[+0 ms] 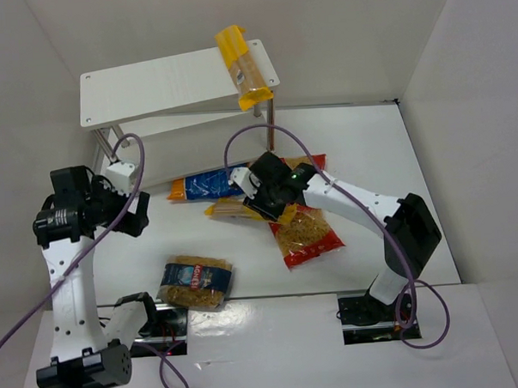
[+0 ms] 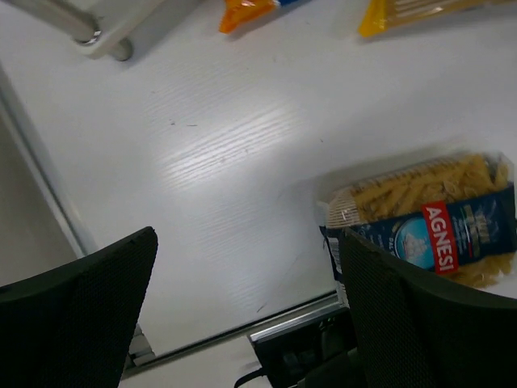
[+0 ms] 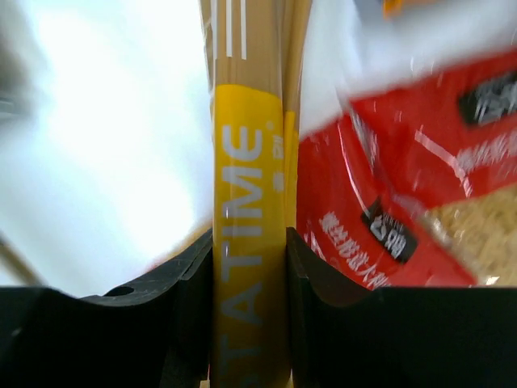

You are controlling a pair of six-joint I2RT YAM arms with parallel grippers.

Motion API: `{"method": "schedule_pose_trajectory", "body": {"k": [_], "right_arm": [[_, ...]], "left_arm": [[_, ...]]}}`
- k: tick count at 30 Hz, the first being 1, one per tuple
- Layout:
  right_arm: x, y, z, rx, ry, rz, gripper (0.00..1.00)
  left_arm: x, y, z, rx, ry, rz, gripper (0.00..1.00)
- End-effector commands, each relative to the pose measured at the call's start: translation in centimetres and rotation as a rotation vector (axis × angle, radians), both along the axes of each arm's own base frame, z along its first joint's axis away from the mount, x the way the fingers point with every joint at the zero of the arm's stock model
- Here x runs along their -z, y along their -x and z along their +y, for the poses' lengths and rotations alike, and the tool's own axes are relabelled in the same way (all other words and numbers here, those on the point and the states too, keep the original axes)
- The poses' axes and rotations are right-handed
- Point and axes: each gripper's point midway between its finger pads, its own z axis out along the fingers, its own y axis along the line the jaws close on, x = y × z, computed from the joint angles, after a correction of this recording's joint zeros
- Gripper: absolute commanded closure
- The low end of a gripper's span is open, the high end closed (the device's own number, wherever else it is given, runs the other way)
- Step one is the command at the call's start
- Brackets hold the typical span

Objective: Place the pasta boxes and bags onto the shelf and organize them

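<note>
Closest to the arm bases, the clear blue-labelled bag [image 1: 196,281] is lying flat on the table [image 1: 245,263], untouched. Just above and to its left, the left gripper [image 2: 246,242] is hanging over bare table with its jaws spread wide and nothing between them.

Further in, the right gripper [image 3: 249,246] is doing the work: its two fingers are pressing against both sides of a yellow spaghetti pack [image 3: 246,137], which is being held up off the table, partly above a red bag [image 1: 305,235]. The blue yellow-edged bag [image 1: 205,185] is resting just beyond, beside a second red bag [image 1: 309,163] that is mostly hidden by the arm.

At the back, the shelf [image 1: 151,87] is carrying one spaghetti pack [image 1: 241,68] on its top board, at the right end, hanging over the front edge.

To my eye the pick-up is being completed. The next move is calling for a carry up to shelf height and turning the long pack to lie along a board instead of overhanging.
</note>
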Motion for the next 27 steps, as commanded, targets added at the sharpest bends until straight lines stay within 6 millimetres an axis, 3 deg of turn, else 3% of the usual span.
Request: {"method": "schedule_pose_trajectory", "body": {"k": [1,8,10,14,18,27], "right_arm": [[-6.7,1.2,3.7,-0.157,-0.218,0.02,1.0],[-5.6,3.1,4.2,-0.26,-0.262,0.163,1.0],[-5.6,3.0,4.2,-0.273,-0.284,0.213,1.0],[-6.6,3.1,4.8,-0.315,-0.32,0.274,1.0],[-9.2,2.5,5.6,-0.352,-0.395,0.331,1.0],[-12.6,2.1,7.5,-0.435,-0.481,0.368,1.0]], "left_arm": [[-0.1,0.4,-3.1,0.229,0.069,0.037,0.02],[0.1,0.0,-4.2,0.442,0.012,0.035,0.06],[1.1,0.4,-4.7,0.54,-0.005,0.038,0.07],[0.9,1.7,-5.7,0.696,-0.087,-0.093,0.11],[-0.3,1.1,-6.0,0.718,-0.156,-0.247,0.13],[-0.4,2.0,-7.7,0.79,-0.125,-0.333,0.13]]}}
